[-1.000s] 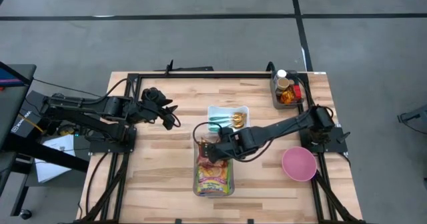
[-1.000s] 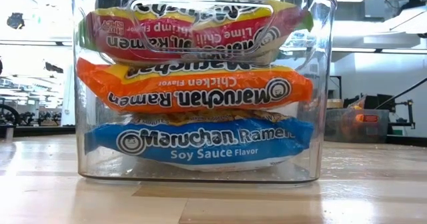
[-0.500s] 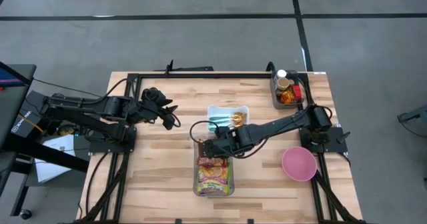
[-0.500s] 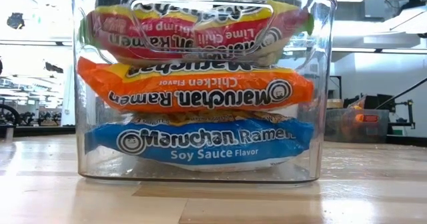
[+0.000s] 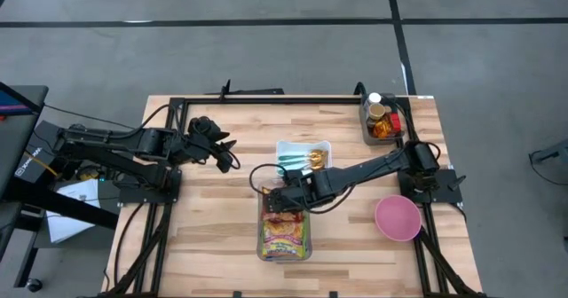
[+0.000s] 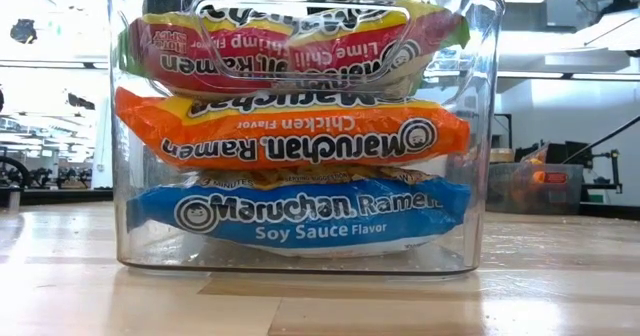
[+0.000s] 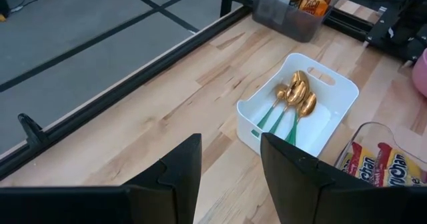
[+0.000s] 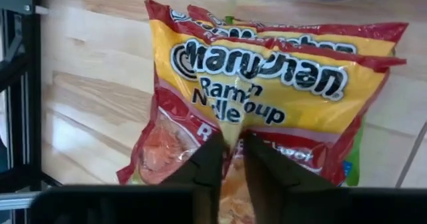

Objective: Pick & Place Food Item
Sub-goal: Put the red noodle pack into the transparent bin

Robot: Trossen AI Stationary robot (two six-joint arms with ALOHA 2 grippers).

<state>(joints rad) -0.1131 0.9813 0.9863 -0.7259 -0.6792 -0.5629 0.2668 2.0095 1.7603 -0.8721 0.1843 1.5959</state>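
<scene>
Through the clear bin [image 6: 480, 126], the bottom blue packet [image 6: 300, 216] reads "Maruchan Ramen, Soy Sauce Flavor". The orange packet [image 6: 290, 131] above it lies upside down: "Maruchan Ramen, Chicken Flavor". The top red-and-yellow packet [image 6: 290, 46], also inverted, shows "Lime Chili" and "Shrimp"; seen from the right wrist, another red-and-yellow packet reads "Maruchan Ramen Noodle Soup", partly creased

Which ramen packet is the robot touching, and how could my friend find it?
Look at the clear bin near the table's front edge, where ramen packets are stacked. The right end effector is at a packet at the back. That one is red and yellow, behind the lime chili shrimp one that lies above the orange chicken packet and blue soy sauce packet.
</scene>
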